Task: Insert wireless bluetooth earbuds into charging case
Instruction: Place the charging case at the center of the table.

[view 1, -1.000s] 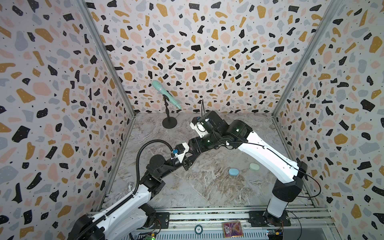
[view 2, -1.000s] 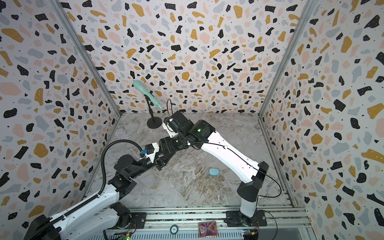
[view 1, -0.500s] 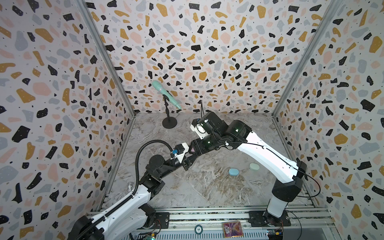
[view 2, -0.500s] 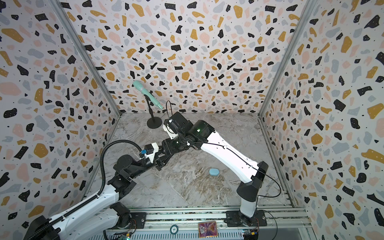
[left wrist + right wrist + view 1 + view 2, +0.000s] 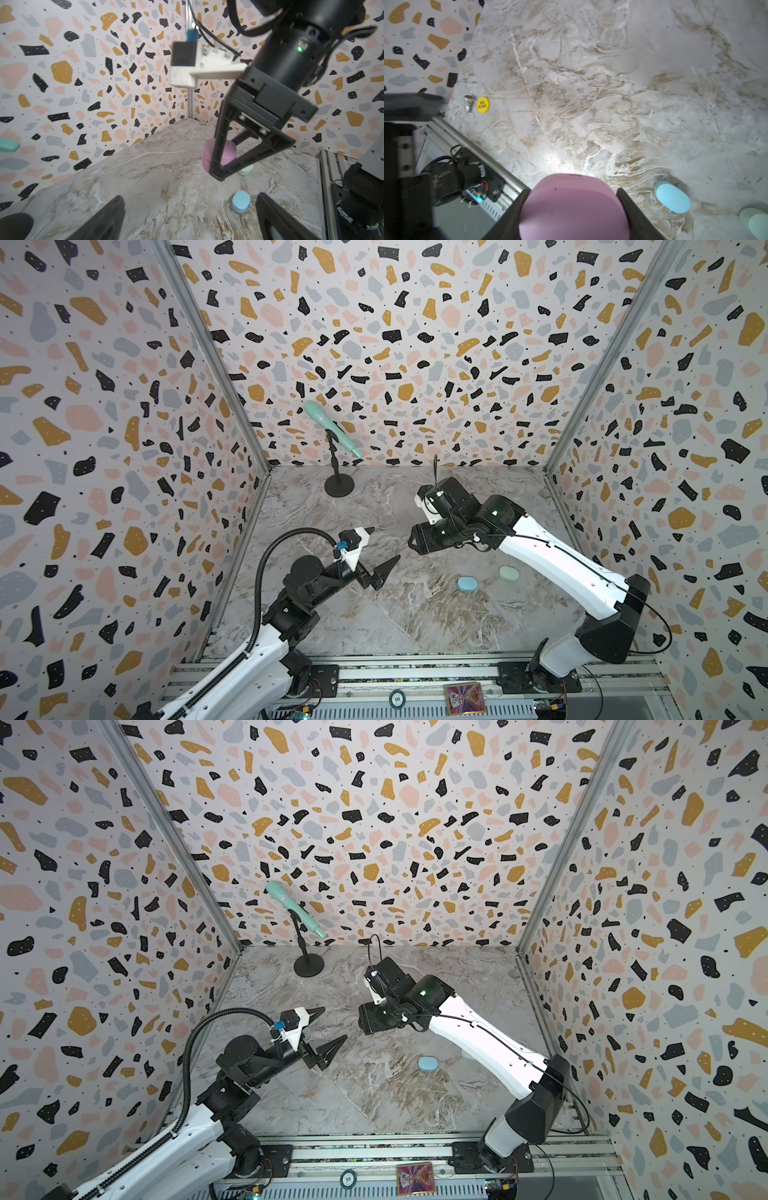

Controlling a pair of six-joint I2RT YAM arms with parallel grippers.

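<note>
The closed blue case [image 5: 468, 583] and mint case [image 5: 508, 572] lie loose on the table [image 5: 374, 622], the left gripper [image 5: 379, 549] gapes wide and empty, and the right gripper [image 5: 223, 176] clamps the pink case [image 5: 572, 199] off the table, likely presenting it for opening; no earbuds show.

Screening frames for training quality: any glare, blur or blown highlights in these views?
Right wrist view: hot glare patch on the marble tabletop beyond the pink case; dark arm parts at the frame edge are smeared. Left wrist view: the right arm's white camera mount is blurred, and the left gripper has soft fingers. Both top views: sharp, evenly lit, but the right arm's white link clips bright.
</note>
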